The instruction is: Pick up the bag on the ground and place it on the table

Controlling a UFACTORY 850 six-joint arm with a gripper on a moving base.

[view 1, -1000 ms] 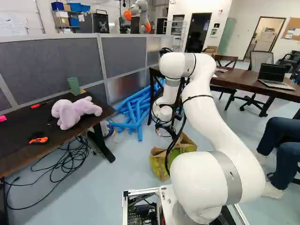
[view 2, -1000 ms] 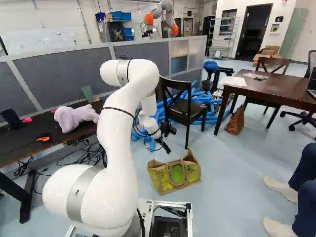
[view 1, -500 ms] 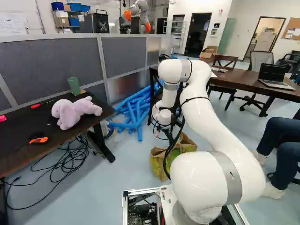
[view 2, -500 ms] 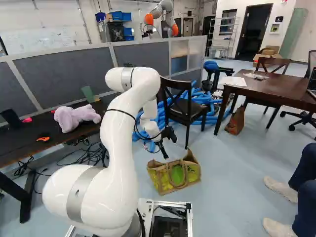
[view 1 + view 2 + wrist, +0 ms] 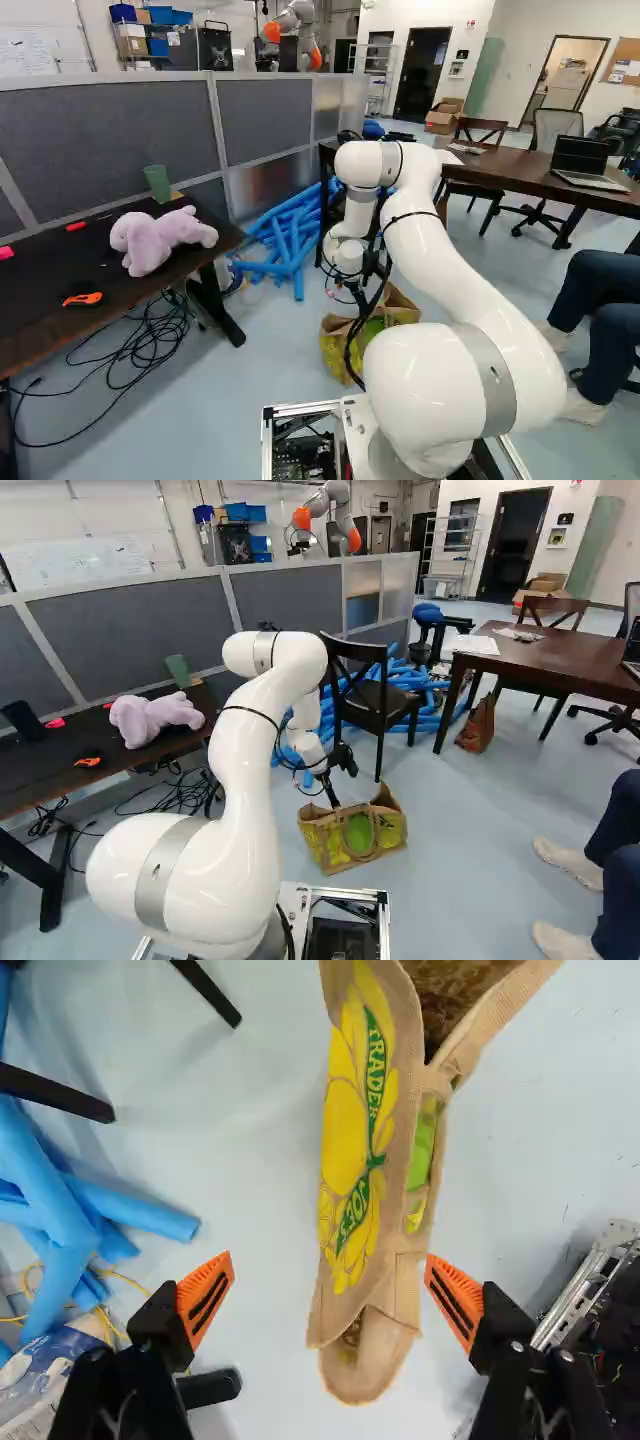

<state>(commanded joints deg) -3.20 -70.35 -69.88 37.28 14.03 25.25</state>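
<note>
The pale floor [image 5: 470, 880] ran out from the base, and close ahead the tool [image 5: 328, 1260] hung low over it, its fingers wide apart with nothing gripped. The bag [image 5: 345, 1140] stood on the floor, one narrow end of it between those open fingers. It looked like woven cloth: light if near empty, floppy, not fragile, likely to fold when squeezed. I judged the upright end fold or top rim the place to take hold, pinching both layers; a shallow bite might slip. What it weighed inside I could not tell.

Of these I counted one, plus one smaller brown bag [image 5: 477, 725] farther off, by a table leg. The left worktop [image 5: 40, 285] carried one plush toy [image 5: 150, 238] and one cutter [image 5: 82, 299]. Beyond lay blue tubes [image 5: 290, 235], too tangled to count. The far right worktop [image 5: 510, 170] held one laptop [image 5: 590, 165]. Which of the two worktops was meant, I couldn't say.
</note>
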